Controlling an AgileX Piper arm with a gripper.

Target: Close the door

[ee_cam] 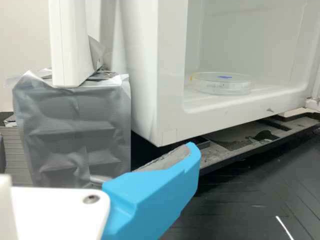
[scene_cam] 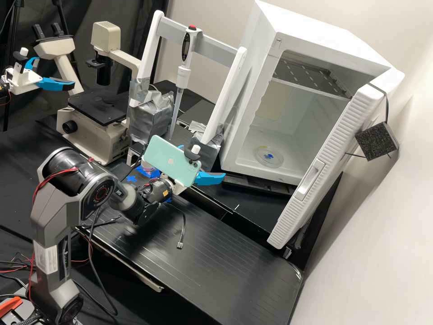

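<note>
Door (scene_cam: 322,169), white with a ribbed edge, stands wide open at the right of the high view, its free edge swung out from a white cabinet (scene_cam: 246,149) over the black table (scene_cam: 203,253). A round clear dish (scene_cam: 269,158) lies on the cabinet floor. My pincer (scene_cam: 205,169) is near the middle, left of the cabinet mouth and well apart from the door, with a mint-green phone (scene_cam: 169,159) mounted behind it. Its fingers are parted and hold nothing; they are fully open.

From the wrist, one blue finger (ee_cam: 155,192) points past the cabinet's lower front corner, its grey pad bare. Beside it stands a bundle wrapped in silver tape (ee_cam: 75,132).

I judge this to be the approach, with closing not yet begun. The next move calls for me to carry the pincer across in front of the cabinet, get behind the door's outer side, and push it round its hinge without clipping the cabinet.
</note>
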